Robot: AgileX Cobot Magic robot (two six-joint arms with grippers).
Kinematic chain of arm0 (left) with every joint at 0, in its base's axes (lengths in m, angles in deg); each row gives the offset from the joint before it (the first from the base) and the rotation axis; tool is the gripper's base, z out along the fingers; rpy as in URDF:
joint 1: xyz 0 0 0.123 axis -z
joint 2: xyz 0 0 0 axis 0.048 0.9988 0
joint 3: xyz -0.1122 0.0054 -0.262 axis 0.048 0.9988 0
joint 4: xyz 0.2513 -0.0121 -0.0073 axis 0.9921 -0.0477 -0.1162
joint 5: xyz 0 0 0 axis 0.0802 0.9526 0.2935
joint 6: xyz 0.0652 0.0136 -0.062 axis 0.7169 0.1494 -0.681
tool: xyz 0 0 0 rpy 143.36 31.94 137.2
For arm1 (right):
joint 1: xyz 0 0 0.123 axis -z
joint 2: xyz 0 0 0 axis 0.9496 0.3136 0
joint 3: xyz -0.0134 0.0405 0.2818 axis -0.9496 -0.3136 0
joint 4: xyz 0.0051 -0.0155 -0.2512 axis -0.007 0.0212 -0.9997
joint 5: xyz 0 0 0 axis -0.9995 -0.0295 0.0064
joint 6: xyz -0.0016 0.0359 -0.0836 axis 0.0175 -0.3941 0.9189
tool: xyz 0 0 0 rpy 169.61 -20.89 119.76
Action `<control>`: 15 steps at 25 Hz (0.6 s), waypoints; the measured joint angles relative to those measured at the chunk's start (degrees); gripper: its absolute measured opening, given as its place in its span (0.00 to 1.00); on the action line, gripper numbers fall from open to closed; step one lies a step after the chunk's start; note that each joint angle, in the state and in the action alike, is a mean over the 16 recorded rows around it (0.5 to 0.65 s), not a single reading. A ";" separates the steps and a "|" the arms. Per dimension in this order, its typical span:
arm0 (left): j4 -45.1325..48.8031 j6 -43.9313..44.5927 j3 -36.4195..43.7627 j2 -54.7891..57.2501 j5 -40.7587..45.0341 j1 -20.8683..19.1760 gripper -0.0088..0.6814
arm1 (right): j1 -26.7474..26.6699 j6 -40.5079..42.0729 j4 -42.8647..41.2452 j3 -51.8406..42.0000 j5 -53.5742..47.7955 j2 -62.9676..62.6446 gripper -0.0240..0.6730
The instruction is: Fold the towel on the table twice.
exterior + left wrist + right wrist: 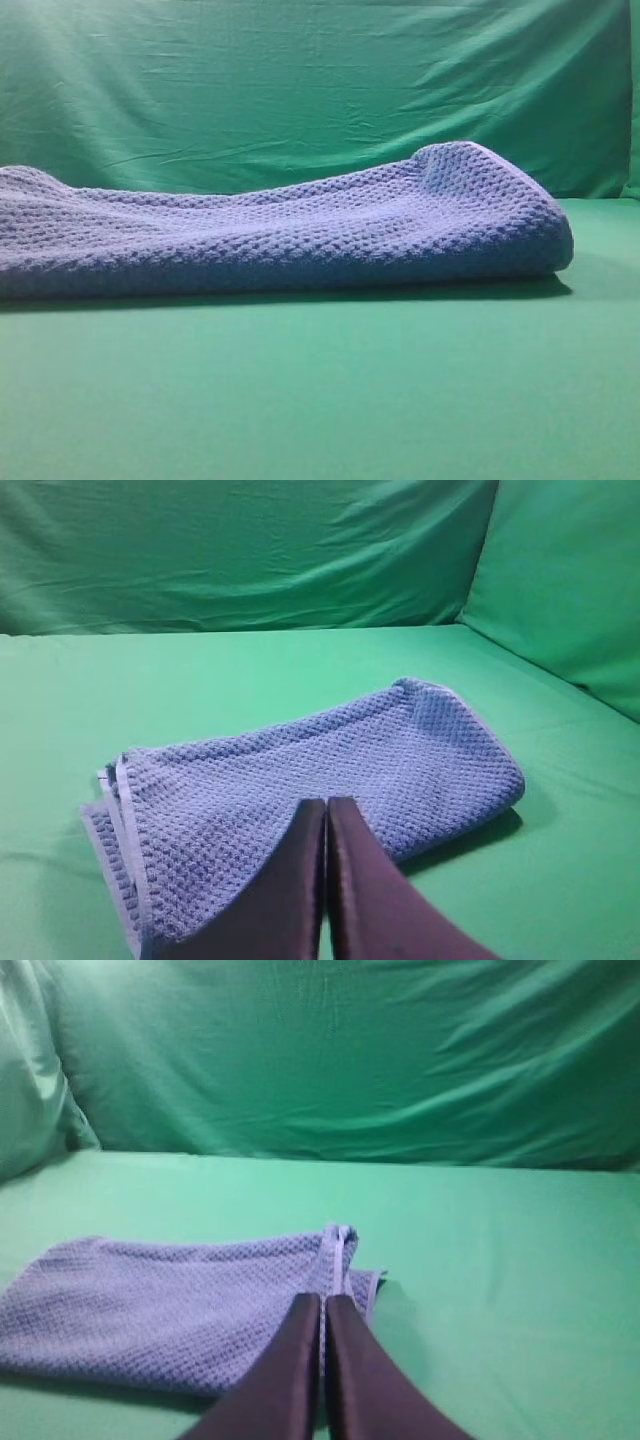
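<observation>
Only the fingers of each arm show. The left gripper (326, 805) has two smooth, dark, matte fingers, wedge-shaped and narrowing to blunt tips. The right gripper (322, 1302) looks the same: two plain dark tapered fingers, no markings.

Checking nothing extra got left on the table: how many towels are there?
1: a blue-grey waffle-weave towel, folded, lying on the smooth green table, below both wrist cameras. Nothing shows whether anything lies hidden under it.

wrinkled green backdrop cloth (300, 90), soft light
</observation>
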State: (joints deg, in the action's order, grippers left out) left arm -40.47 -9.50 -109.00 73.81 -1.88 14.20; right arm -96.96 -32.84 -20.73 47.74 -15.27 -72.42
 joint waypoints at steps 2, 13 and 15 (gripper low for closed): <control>0.48 -0.58 0.86 0.00 -0.72 0.00 0.01 | 0.00 0.02 0.32 -0.46 -0.66 -1.07 0.03; 6.08 -1.24 7.85 0.00 -9.58 0.00 0.01 | 0.00 0.05 -2.41 -7.20 5.78 -2.00 0.03; 7.19 -1.23 9.57 0.00 -11.22 0.00 0.01 | 0.00 0.07 -3.14 -9.43 8.67 -2.00 0.03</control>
State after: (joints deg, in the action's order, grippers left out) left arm -33.28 -10.72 -99.44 73.81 -13.10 14.20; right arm -96.96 -32.77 -23.87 38.31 -6.59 -74.42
